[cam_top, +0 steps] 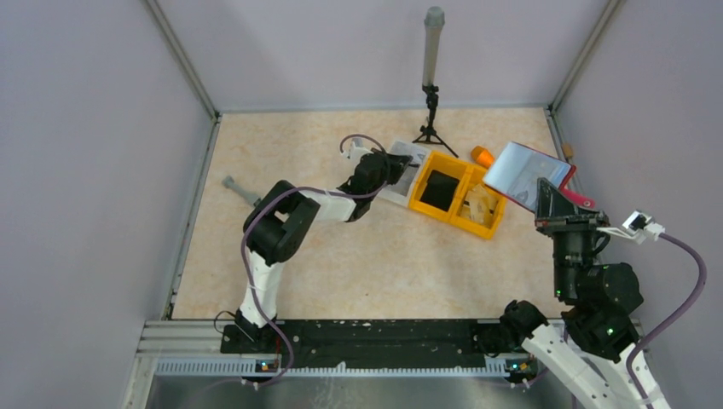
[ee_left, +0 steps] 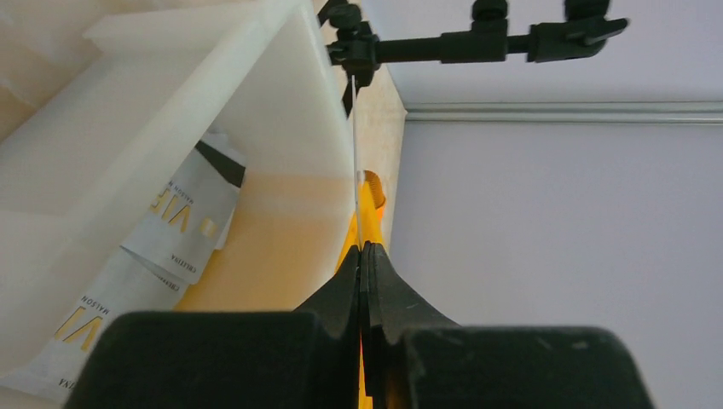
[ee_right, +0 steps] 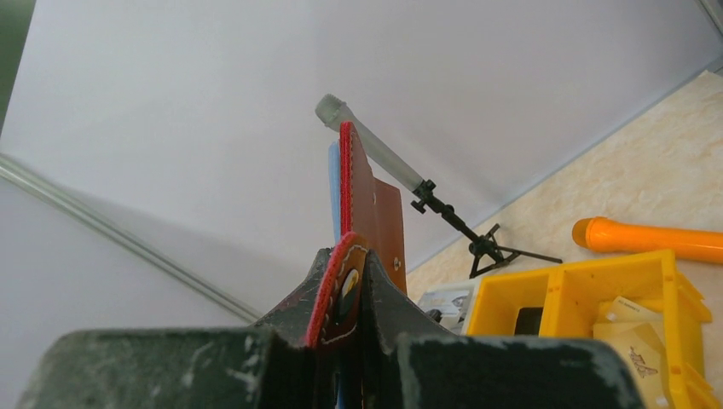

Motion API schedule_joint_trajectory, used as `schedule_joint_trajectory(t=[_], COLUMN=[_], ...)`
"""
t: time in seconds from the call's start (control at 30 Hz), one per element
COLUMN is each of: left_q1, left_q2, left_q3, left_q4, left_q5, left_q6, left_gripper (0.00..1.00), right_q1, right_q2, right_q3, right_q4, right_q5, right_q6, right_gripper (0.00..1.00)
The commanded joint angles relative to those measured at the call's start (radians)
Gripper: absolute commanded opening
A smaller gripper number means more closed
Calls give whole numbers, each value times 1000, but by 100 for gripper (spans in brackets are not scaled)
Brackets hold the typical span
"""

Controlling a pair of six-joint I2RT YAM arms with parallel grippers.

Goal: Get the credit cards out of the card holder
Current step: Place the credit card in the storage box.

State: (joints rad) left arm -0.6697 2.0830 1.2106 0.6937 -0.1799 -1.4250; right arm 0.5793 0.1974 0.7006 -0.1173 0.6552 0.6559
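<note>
My right gripper (cam_top: 546, 196) is shut on the dark red card holder (cam_top: 573, 192) and holds it upright above the table's right side. A pale blue-grey flat face (cam_top: 520, 169) stands against the holder; I cannot tell whether it is a card or lining. In the right wrist view the gripper (ee_right: 354, 249) pinches the holder (ee_right: 365, 192) at its snap tab. My left gripper (cam_top: 392, 167) is over the white tray. In the left wrist view it (ee_left: 362, 247) is shut on a thin credit card (ee_left: 355, 153), seen edge-on as a white line.
The white tray (cam_top: 413, 154) holds printed grey-white packets (ee_left: 183, 213). A yellow-orange divided bin (cam_top: 456, 198) sits right of it, with an orange cylinder (cam_top: 482, 156) behind. A small tripod with a grey tube (cam_top: 431, 85) stands at the back. A grey tool (cam_top: 239, 189) lies at the left.
</note>
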Motion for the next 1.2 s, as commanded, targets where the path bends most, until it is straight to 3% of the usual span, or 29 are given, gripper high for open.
schedule_joint_trajectory(t=[0.0, 0.33, 0.6, 0.87, 1.17], left_q1=[-20, -34, -28, -26, -34], left_q2=[35, 46, 55, 32, -202], left_q3=[43, -3, -21, -8, -206], left_q4=[10, -27, 3, -28, -20], left_q5=[-56, -154, -155, -129, -60], left_q6=[-63, -118, -128, -91, 34], left_gripper=[0, 0, 0, 49, 55], right_q1=[-6, -6, -6, -6, -6], right_q2=[-11, -23, -33, -33, 1], right_q3=[8, 4, 1, 4, 12], right_q4=[31, 17, 17, 12, -27], right_q5=[12, 9, 11, 10, -63], right_q6=[6, 15, 11, 13, -15], right_gripper=[0, 0, 0, 0, 0])
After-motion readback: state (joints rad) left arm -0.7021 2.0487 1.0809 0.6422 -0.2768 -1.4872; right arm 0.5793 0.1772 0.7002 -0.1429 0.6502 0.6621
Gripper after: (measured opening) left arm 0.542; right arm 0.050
